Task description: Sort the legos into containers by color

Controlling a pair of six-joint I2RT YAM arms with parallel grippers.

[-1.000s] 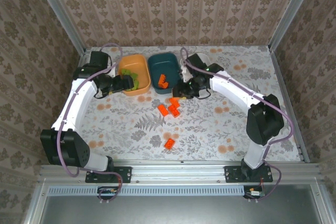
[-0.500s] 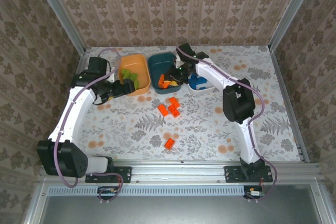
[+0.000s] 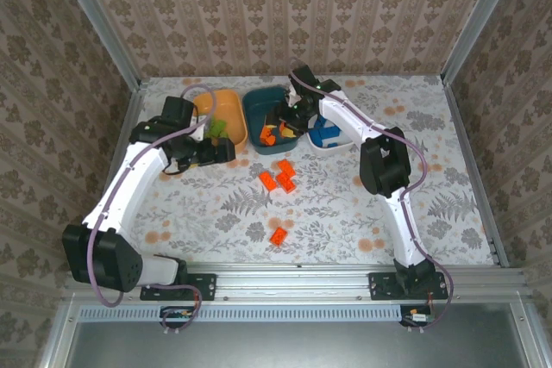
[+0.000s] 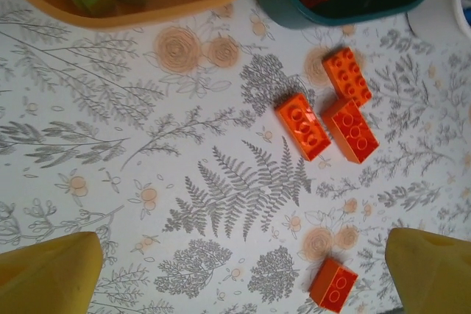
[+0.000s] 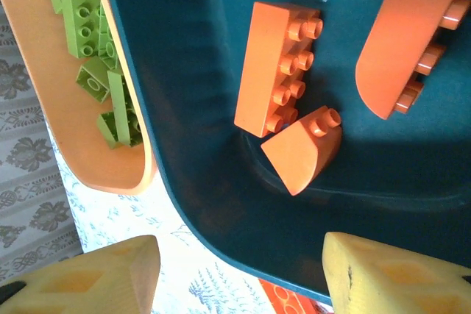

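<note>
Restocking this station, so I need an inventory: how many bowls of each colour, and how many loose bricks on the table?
Orange bowl: 1
Dark teal bowl: 1
White bowl: 1
Loose orange bricks: 4
Total: 7

orange bricks point(image 4: 303, 126) | lime bricks point(image 5: 79, 5) | teal bowl point(image 5: 191, 108) | orange bowl point(image 5: 29, 49) | floral table point(image 4: 221, 204)

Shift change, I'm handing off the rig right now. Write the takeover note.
Left gripper: open, empty, over the table by the loose orange bricks.
Right gripper: open, empty, over the teal bowl.
Done: green bricks in the orange bowl, blue bricks in the white bowl, sorted orange bricks in the teal bowl.
To do: four loose orange bricks go into the teal bowl.
</note>
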